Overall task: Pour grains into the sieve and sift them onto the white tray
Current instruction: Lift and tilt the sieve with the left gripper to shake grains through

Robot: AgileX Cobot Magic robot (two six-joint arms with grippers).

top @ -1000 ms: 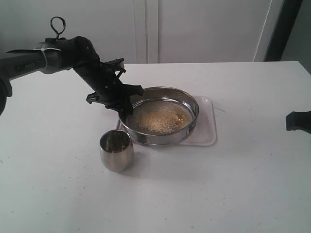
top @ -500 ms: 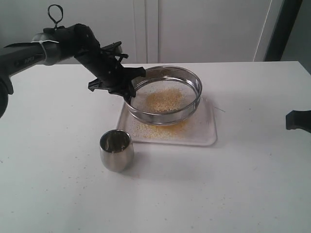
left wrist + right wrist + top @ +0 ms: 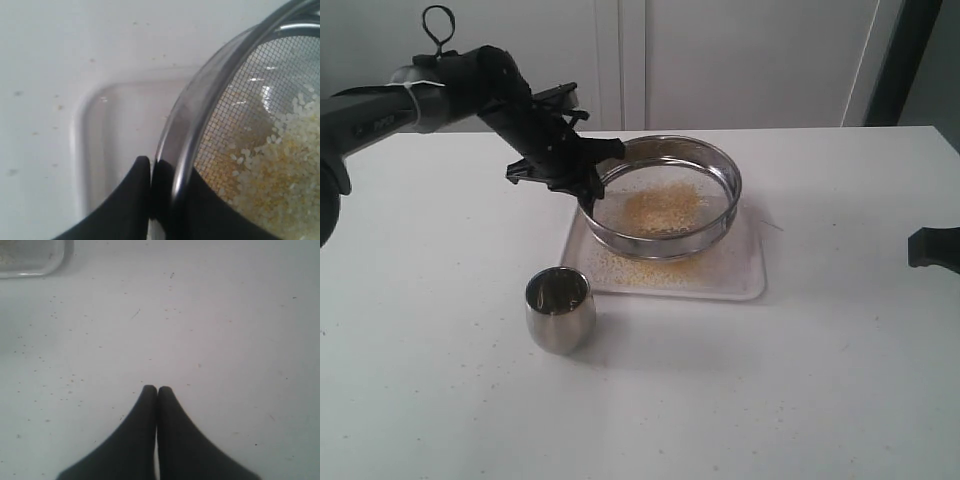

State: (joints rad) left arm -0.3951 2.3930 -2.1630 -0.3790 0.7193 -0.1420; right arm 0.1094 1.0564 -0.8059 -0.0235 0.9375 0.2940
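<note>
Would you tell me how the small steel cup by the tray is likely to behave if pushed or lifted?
The steel cup looks rigid; its shiny curved wall would probably be slippery in a grip. It narrows towards its base, so a high push may tip it, and once on its side it would likely roll.

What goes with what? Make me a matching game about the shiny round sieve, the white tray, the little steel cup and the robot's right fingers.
Things
1. wide round steel sieve with a mesh bottom
2. small white rectangular tray
3. small rounded steel cup
4. right arm's black fingers

States
A. shut on nothing, over the white tabletop
B. standing upright on the tabletop, off the tray
C. held by its rim in the left arm's fingers, above the tray
D. lying flat, fine yellow grains sprinkled on it

Pairs: 1-C, 2-D, 3-B, 4-A.
</note>
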